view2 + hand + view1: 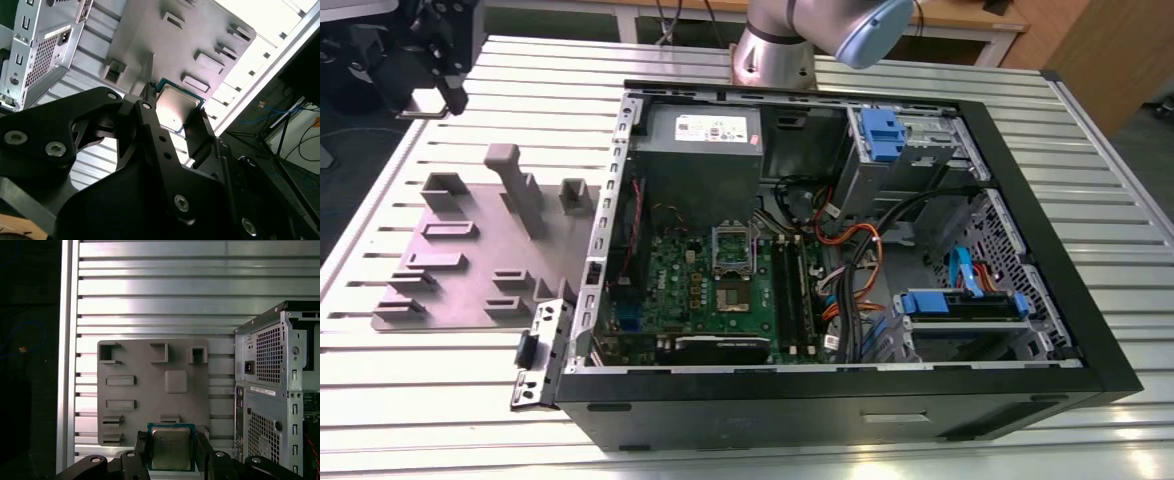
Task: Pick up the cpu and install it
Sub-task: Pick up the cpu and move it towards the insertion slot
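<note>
The cpu (171, 447) is a small square chip with a silver-grey lid and a thin blue-green rim. My gripper (171, 452) is shut on it, a black finger (142, 450) against each side. The second wrist view shows the same grip: the cpu (177, 106) sits between the tips of the gripper (175, 117), held in the air well above the grey-purple fixture plate (150, 390). In the exterior view the dark gripper (434, 70) hangs at the far left, beyond the plate (467, 260).
An open black computer case (1041, 300) lies on the slatted metal table (427, 400), to the exterior view's right of the plate. Its green motherboard (720, 290) shows a silver socket bracket (731, 245), cables and blue drive clips. The arm's base (774, 55) stands behind the case.
</note>
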`<state>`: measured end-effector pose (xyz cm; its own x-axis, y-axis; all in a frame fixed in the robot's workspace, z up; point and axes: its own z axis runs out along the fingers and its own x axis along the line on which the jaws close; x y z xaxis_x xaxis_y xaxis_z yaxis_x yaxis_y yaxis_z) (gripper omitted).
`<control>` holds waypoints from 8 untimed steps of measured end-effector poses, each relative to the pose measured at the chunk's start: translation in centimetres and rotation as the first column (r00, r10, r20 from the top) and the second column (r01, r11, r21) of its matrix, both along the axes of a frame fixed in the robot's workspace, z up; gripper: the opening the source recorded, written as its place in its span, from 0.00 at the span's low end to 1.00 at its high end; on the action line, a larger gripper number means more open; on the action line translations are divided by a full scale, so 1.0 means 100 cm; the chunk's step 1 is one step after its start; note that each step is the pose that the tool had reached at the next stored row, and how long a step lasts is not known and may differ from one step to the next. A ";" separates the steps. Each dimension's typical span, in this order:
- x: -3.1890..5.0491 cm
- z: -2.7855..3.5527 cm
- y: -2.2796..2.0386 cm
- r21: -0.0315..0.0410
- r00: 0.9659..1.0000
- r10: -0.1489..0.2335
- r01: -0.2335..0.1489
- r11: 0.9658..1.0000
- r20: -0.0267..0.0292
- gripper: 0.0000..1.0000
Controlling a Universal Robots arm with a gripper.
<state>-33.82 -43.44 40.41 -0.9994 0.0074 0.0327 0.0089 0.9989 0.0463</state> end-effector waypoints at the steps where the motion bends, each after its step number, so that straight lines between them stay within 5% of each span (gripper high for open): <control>1: 0.0007 0.0000 0.0000 0.000 1.000 0.000 0.000 1.000 0.000 0.47; 8: 0.0010 0.0000 0.0000 0.000 1.000 0.000 0.000 1.000 0.000 0.47</control>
